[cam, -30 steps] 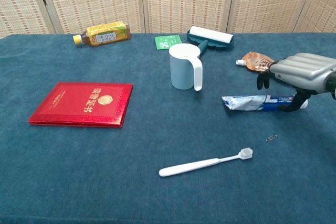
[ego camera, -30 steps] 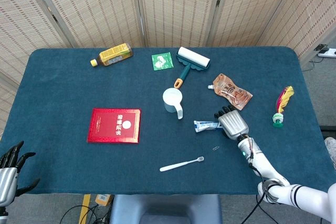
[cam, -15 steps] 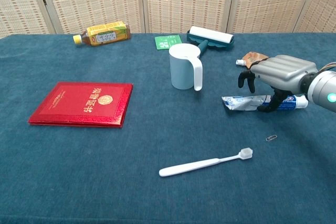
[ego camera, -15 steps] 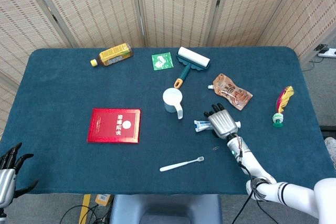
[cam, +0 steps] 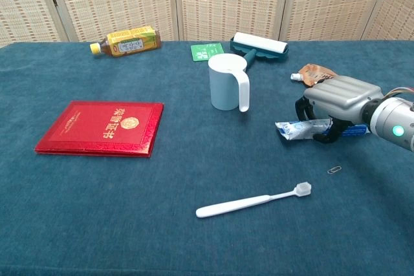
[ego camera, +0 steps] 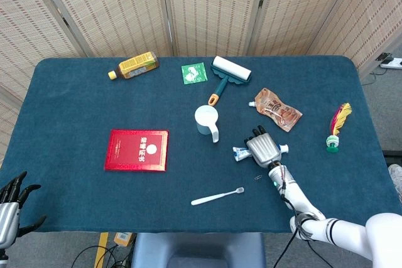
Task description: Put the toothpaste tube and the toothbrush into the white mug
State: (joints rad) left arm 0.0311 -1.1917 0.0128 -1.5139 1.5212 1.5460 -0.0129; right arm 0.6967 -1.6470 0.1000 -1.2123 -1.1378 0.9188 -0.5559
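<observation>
Right of the mug (ego camera: 206, 120), on the blue counter (ego camera: 75, 98), my right robot hand (ego camera: 264, 147) sits palm-down over the tube (cam: 294, 129), fingers curled down round its middle. In the chest view the fingertips wrap the tube's near and far sides and its crimped end sticks out toward the mug, so I judge I have it gripped, though it is still lying on the cloth, not lifted. I take it across the middle so that it should hang balanced and I can tip one end down into the mug's mouth.

The mug stands upright and empty, handle turned toward the counter's front edge, a short way left of the tube. The toothbrush (ego camera: 217, 196) lies flat in front of the mug, nearer the front edge, head pointing right, well apart from my hand; it is untouched. My left robot hand (ego camera: 11, 202) waits off the counter's front-left corner, far left of the mug, fingers spread, holding nothing.

Behind the mug lies a lint roller (ego camera: 227, 74), its handle pointing at the mug, with a green packet (ego camera: 193, 73) beside it and a bottle (ego camera: 133, 65) on its side further left. A brown pouch (ego camera: 277, 109) lies right of the mug, just behind my right hand, the nearest thing I could knock on lifting. A red book (ego camera: 137, 150) lies left of the mug, a shuttlecock (ego camera: 337, 127) far right, and a paperclip (cam: 334, 170) just in front of the tube. The path from tube to mug looks open.
</observation>
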